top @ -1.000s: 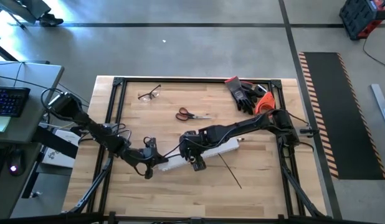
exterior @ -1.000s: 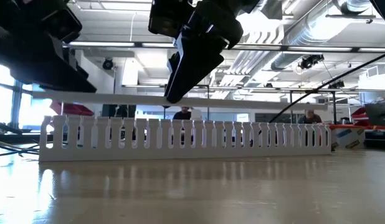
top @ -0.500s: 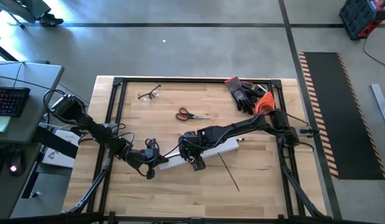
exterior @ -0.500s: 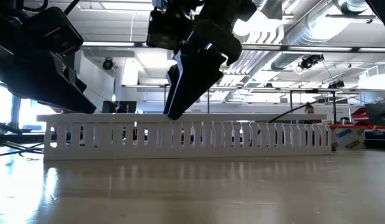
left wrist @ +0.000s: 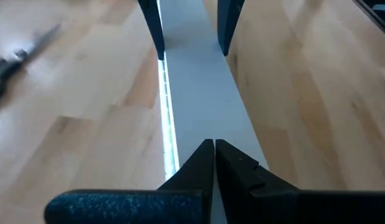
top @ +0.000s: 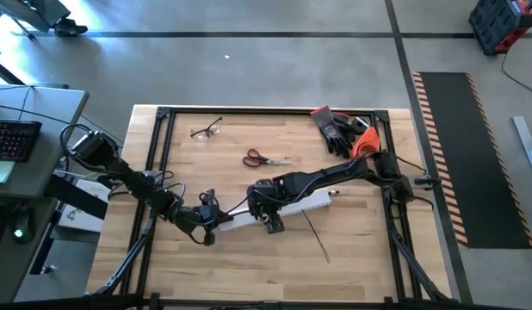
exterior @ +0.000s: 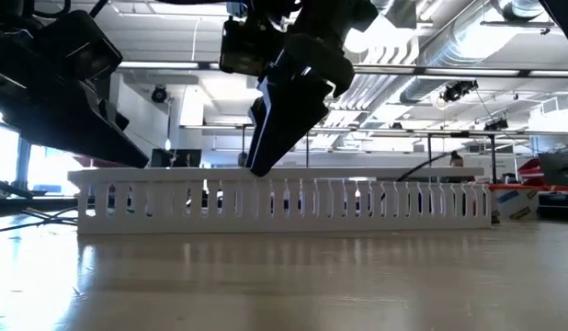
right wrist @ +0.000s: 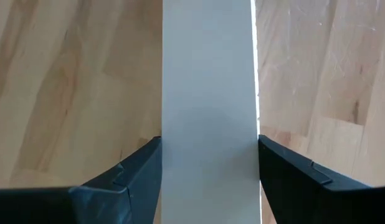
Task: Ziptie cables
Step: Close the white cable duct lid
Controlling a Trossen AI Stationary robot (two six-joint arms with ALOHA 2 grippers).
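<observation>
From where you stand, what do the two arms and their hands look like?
Both arms are dark, nearly black, built of slim jointed links with bulkier joint housings and thin black cables looping beside them. The left hand ends in two matte black wedge-shaped fingers tapering to points. The right hand has two similar flat, dark, angular fingers. No markings show.
</observation>
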